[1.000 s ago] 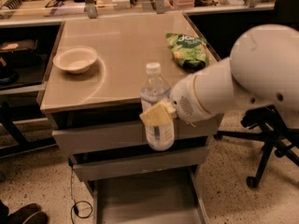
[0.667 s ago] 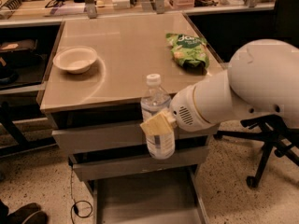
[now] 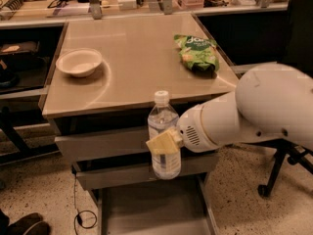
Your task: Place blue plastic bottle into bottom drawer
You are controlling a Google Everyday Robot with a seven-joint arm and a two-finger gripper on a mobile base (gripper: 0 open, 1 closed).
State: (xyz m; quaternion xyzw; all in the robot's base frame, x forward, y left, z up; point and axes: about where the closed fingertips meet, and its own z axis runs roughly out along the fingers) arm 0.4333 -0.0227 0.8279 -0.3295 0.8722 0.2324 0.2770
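Note:
The blue plastic bottle (image 3: 164, 133), clear with a white cap, hangs upright in front of the cabinet's two upper drawer fronts. My gripper (image 3: 164, 142) is shut on its middle, with a yellowish finger pad (image 3: 162, 143) across the bottle's label and the white arm reaching in from the right. Below the bottle the bottom drawer (image 3: 146, 212) is pulled out, its flat grey floor showing at the lower edge of the view.
On the tan cabinet top (image 3: 132, 62) sit a white bowl (image 3: 78, 61) at the left and a green chip bag (image 3: 197, 53) at the right. An office chair base (image 3: 283, 168) stands to the right. A cable (image 3: 80, 214) lies on the floor at the left.
The arm and the held bottle have sunk slightly lower in front of the drawers.

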